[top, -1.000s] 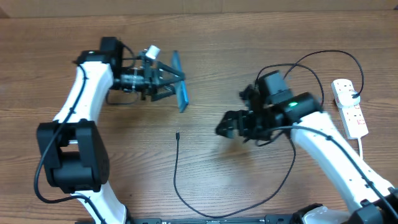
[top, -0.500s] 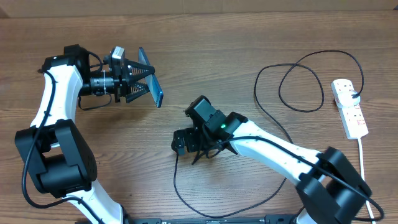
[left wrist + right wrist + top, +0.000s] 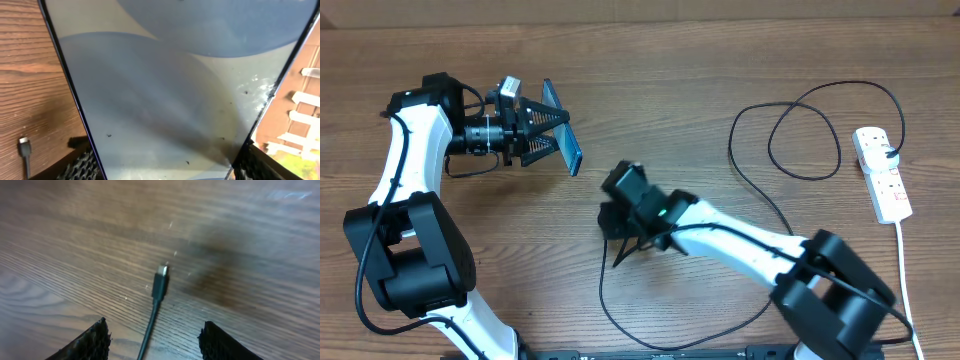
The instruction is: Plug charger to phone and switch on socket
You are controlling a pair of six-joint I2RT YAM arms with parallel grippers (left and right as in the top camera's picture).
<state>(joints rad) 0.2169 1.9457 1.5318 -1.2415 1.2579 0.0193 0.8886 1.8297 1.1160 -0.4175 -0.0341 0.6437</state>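
My left gripper (image 3: 558,135) is shut on the phone (image 3: 552,100) and holds it on edge above the table's left part. In the left wrist view the phone's blue-and-white screen (image 3: 170,85) fills the frame, with a ridged pad at each lower corner. My right gripper (image 3: 620,230) hovers low over the charger's free end at the table's middle, so the overhead view hides the tip. The right wrist view shows the black connector tip (image 3: 160,282) lying on the wood. My right gripper (image 3: 155,332) stands open astride its cable, touching nothing. The socket (image 3: 882,175) lies at the far right.
The charger cable (image 3: 650,343) runs from the middle toward the front edge, then up into loops (image 3: 790,130) at the right before reaching the socket. The white cord (image 3: 905,270) trails from the socket toward the front edge. A small connector (image 3: 24,146) lies on the table at the left wrist view's left edge.
My right arm has swung left from the table's right middle to above the charger's free end, and its jaws have narrowed. My left arm carried the phone leftward, then held still.
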